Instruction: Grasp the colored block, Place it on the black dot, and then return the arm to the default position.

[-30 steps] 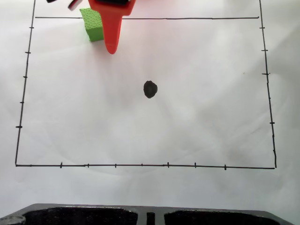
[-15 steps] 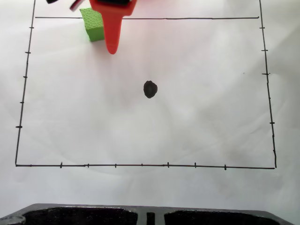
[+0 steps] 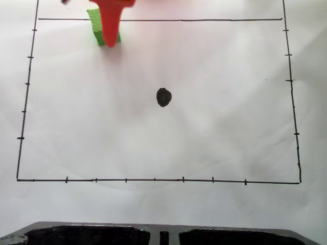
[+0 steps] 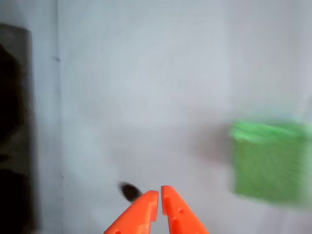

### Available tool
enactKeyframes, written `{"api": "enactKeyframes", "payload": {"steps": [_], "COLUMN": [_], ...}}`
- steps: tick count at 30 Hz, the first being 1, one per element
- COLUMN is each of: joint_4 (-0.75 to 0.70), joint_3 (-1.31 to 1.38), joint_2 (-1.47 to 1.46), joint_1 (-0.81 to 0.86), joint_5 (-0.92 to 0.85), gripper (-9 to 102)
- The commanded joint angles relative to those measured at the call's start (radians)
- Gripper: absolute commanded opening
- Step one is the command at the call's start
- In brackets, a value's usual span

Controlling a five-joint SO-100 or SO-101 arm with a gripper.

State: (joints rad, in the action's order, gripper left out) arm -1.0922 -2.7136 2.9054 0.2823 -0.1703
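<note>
Fixed view, upper left of the frame: the orange finger of the arm now lies further left and higher than a second ago, its tip overlapping the colored block rather than hanging to the block's right. Less of the housing shows at the top edge. The dark parts formerly at the top-left edge are nearly out of frame.

In the fixed view, the block lies up-left of the dot, well apart.
</note>
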Motion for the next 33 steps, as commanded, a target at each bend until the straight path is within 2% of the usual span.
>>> {"api": "enactKeyframes", "payload": {"steps": [1,14,22,26,28,33], "joint_4": [-0.095,-0.472,-0.466,-0.448,-0.453,-0.472], "joint_3": [0.16,0.482,0.486,0.486,0.483,0.476], "joint_2": [-0.123,-0.442,-0.517,-0.525,-0.531,-0.541], "joint_1": [0.026,0.262,0.382,0.422,0.442,0.482], "joint_5": [-0.06,-0.407,-0.629,-0.729,-0.77,-0.833], "gripper": [0,0,3,13,22,32]}}
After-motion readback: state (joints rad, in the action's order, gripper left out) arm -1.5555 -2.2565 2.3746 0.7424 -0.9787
